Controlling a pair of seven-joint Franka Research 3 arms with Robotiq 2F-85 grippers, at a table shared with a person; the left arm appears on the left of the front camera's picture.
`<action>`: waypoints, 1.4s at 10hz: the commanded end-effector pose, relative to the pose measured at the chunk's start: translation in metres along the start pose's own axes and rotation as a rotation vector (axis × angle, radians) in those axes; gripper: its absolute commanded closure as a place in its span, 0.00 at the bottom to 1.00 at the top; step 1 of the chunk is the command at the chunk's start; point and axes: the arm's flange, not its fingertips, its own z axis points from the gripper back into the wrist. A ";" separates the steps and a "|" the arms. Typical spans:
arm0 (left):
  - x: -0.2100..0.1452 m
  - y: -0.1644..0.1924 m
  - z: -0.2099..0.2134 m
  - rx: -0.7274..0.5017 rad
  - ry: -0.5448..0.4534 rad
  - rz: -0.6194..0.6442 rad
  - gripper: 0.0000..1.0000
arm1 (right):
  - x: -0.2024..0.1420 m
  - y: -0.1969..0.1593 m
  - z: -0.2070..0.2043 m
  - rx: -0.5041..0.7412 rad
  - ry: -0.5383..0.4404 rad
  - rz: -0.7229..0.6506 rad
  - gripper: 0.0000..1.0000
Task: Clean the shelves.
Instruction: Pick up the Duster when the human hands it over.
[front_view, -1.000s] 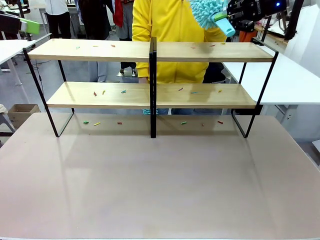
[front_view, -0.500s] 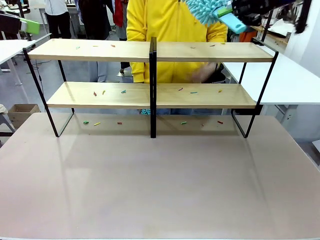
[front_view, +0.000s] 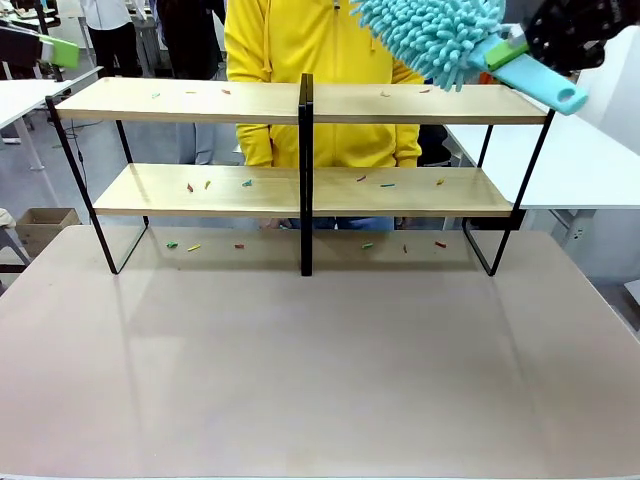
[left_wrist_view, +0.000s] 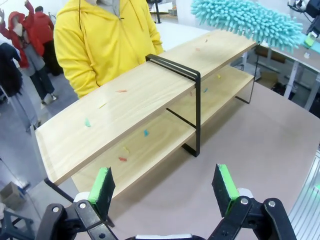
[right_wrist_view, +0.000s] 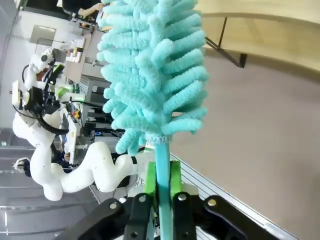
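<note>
The shelves (front_view: 300, 190) stand across the far half of the table, two black-framed units side by side, each with two light-wood boards. Small coloured scraps (front_view: 246, 183) lie on all the boards. My right gripper (front_view: 512, 52) is shut on the handle of a teal fluffy duster (front_view: 430, 35), whose head hangs just above the right end of the top boards. In the right wrist view the duster (right_wrist_view: 155, 70) rises from my right gripper (right_wrist_view: 161, 182), handle clamped between the green pads. My left gripper (left_wrist_view: 164, 187) is open and holds nothing, high off the left end of the shelves (left_wrist_view: 140, 100); it also shows in the front view (front_view: 45, 48).
A person in a yellow hoodie (front_view: 300, 50) stands close behind the shelves. More coloured scraps (front_view: 193, 247) lie on the table (front_view: 320, 370) under the lower boards. White tables (front_view: 590, 160) flank both sides. The near tabletop is open room.
The duster has swung nearer and lower over the top boards' right end, and my right gripper has shifted right. The person stepped to the left and withdrew a hand from the lower shelf.
</note>
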 end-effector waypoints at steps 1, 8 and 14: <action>0.000 -0.001 -0.001 0.003 0.002 0.009 0.00 | 0.043 -0.009 -0.010 0.045 0.002 -0.022 1.00; 0.000 -0.001 -0.001 0.003 0.002 0.009 0.00 | 0.017 -0.069 0.108 0.028 0.175 0.121 0.88; 0.000 -0.001 -0.001 0.003 0.002 0.009 0.00 | -0.070 -0.183 0.161 0.164 -0.246 0.098 0.88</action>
